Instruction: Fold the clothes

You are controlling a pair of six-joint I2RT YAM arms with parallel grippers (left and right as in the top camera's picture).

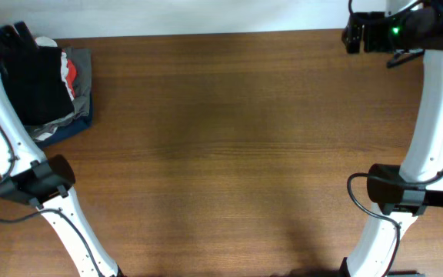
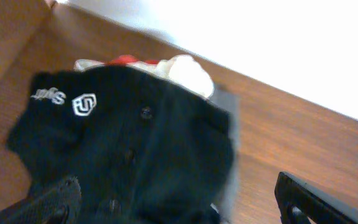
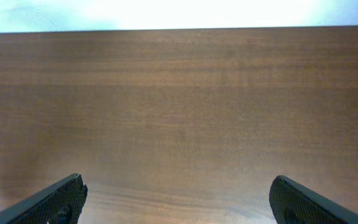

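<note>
- My left gripper (image 2: 176, 186) is spread wide. One dark finger (image 2: 55, 200) shows at the lower left of my left wrist view and the other at the lower right, with nothing held between them.
- That gripper hangs over the black T-shirt (image 2: 142, 143). The fingers do not touch the cloth.
- The T-shirt lies crumpled, not flat, on top of a small pile of clothes in the far left corner of the table (image 1: 221, 154).
- Its small white round logo (image 2: 84, 106) faces up, with a short white word (image 2: 47, 95) just beside it; the word is too blurred to read.
- A white garment (image 2: 185, 71) with a patch of red print (image 2: 124, 60) pokes out from under the far edge of the T-shirt.
- A grey garment (image 1: 83, 65) and a navy one (image 1: 68, 129) lie at the bottom of the pile, showing along its right and near sides.
- My right gripper (image 3: 178, 183) is also spread wide and holds nothing. Both fingers sit at the lower corners of my right wrist view, with bare wood below.
- My right gripper is at the far right edge of the table, well apart from the pile.
</note>
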